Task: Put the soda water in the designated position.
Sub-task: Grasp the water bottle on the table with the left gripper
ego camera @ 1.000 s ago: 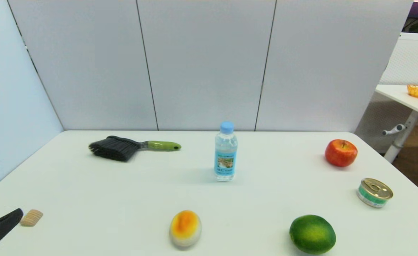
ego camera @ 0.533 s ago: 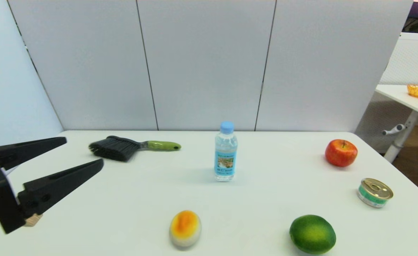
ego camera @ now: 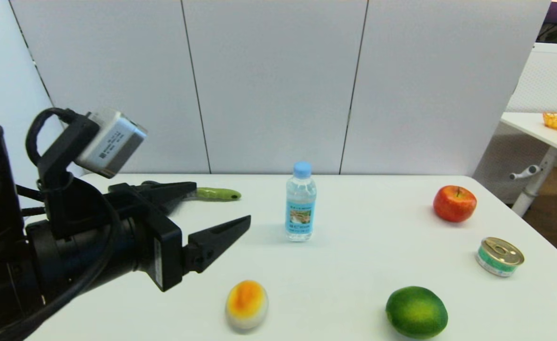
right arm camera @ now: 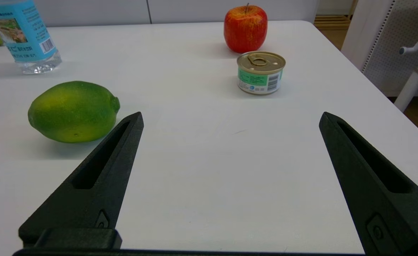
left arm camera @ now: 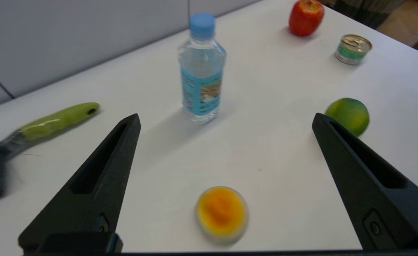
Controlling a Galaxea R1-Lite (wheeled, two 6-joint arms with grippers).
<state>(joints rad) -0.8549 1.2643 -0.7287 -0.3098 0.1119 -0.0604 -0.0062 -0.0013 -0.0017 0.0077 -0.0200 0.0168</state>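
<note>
White table (ego camera: 354, 265) w/ soda water (ego camera: 301, 202) upright near centre, brush (ego camera: 214, 193) lying to its left by the back edge. Right side: apple (ego camera: 454, 203) at back, tin can (ego camera: 499, 256) nearer front. Front: lime (ego camera: 416, 312) and an orange-topped egg-like obj. (ego camera: 246, 303), well apart.

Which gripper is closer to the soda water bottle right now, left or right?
Left. The left gripper hangs open just to the robot's left of the soda water, not touching it. The right gripper sits open near the table's right front, out of the head view, nearer the robot than the lime.
</note>
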